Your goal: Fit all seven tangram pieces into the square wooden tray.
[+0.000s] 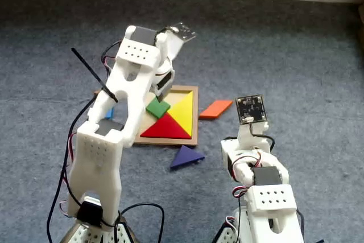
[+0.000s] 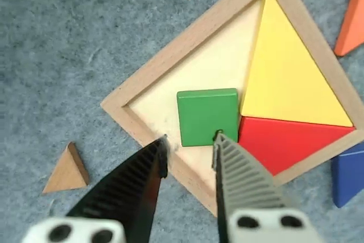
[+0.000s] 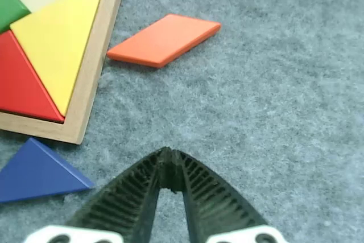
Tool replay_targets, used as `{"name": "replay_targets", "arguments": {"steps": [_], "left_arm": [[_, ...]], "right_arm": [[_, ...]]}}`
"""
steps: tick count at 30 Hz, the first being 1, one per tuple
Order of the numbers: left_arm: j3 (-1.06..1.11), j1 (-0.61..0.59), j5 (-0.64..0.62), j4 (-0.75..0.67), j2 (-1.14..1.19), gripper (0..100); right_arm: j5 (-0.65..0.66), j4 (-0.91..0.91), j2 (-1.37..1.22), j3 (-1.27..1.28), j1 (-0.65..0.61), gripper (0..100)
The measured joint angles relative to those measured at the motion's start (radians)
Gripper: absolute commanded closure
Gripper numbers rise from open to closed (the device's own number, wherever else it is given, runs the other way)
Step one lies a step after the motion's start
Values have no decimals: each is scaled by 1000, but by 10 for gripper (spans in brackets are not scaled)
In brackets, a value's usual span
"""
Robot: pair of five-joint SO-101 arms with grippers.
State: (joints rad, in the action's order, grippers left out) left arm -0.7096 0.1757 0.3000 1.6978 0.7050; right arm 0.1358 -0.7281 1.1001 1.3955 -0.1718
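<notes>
Green square (image 2: 207, 116) in wooden tray (image 2: 190, 43), left claw (image 2: 191, 139) parted over it, bare-wood triangle (image 2: 67, 170) outside, right claw (image 3: 169, 153) closed.

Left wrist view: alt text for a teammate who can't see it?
The open left gripper hangs over the wooden tray's corner, at the green square, which lies inside next to the yellow triangle and the red triangle. A small wooden triangle lies on the carpet outside.

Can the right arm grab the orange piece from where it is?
Probably yes. The orange piece lies flat on the carpet beside the tray, with only bare carpet between it and the right pincer. The pincer is shut, so it would have to open first.
</notes>
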Motion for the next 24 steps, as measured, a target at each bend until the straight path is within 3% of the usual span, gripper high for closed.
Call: {"name": "replay_targets", "arguments": {"steps": [11,24], "left_arm": [[-3,-21,0,-32,172,957],[-58,14,-5,-49,176,956]], "right_arm": [[0,0,0,0,0,992],[0,0,0,0,0,992]]}}
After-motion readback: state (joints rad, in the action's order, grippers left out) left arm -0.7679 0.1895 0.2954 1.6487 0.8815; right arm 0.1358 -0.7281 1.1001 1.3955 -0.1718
